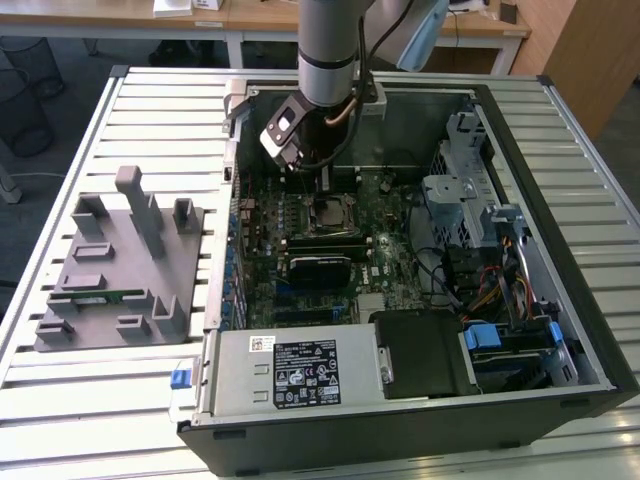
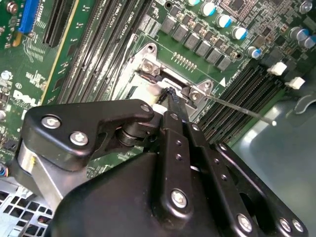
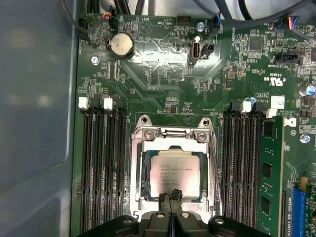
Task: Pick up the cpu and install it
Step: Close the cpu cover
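Apparently cpu (image 3: pixel 175 170) already lies flat in socket (image 3: pixel 173 134) on motherboard (image 3: pixel 163 84). My pincer (image 3: pixel 171 195) sits at chip's near edge, tips narrow, pressed together, nothing between them. I judge pick and placing done; full seating unclear.

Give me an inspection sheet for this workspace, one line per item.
Surface: slatted metal table, carrying an open computer case.
Job's things: cpu lies flat in the motherboard socket.
Clutter: grey fixture tray with a green memory stick, on the exterior view's left.
Grippers: gripper shut, fingertips over the cpu's edge.
Cables: coloured wire bundle inside the case.
Surroundings: desks behind the table.
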Tool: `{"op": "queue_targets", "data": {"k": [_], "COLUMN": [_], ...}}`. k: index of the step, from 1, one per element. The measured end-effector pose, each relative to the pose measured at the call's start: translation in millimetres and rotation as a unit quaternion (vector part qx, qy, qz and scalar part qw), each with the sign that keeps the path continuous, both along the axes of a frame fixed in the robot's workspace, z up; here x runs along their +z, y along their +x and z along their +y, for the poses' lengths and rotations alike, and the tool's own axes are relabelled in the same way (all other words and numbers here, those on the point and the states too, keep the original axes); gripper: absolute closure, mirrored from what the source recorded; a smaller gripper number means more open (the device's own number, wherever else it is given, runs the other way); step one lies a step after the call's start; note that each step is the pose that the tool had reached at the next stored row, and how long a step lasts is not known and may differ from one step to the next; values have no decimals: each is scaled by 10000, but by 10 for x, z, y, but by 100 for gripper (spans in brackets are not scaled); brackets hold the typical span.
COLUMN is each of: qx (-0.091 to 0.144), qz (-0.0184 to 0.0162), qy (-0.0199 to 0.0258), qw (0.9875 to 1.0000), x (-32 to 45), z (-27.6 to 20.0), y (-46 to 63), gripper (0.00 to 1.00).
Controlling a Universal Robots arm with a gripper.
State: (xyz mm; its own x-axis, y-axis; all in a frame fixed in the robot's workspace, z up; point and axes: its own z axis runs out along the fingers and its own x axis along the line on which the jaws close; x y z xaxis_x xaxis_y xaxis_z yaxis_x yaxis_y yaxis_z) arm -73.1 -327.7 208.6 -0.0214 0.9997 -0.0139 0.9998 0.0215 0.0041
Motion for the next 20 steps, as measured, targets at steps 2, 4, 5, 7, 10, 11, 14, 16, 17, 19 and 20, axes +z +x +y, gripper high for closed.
{"op": "queue_targets", "data": {"k": [2,4,5,7,10,11,14,16,17,19,20], "qx": [1,0,0,0,-1,0,-1,0,0,0,0], "qz": [0,0,0,0,5,11,39,56,64,77,80], "qy": [0,0,0,0,0,0,0,1,1,0,0], "qw": [10000,10000,10000,10000,10000,10000,10000,10000,10000,10000,10000], "x": [-24,-49,-62,-75,-81,-83,-88,-92,-95,-96,-96], "z": [0,1,1,1,1,1,2,2,2,1,1], "y": [-1,-2,-2,-2,8,22,91,138,162,195,199], "gripper": [89,89,89,89,89,89,89,89,89,89,89]}}
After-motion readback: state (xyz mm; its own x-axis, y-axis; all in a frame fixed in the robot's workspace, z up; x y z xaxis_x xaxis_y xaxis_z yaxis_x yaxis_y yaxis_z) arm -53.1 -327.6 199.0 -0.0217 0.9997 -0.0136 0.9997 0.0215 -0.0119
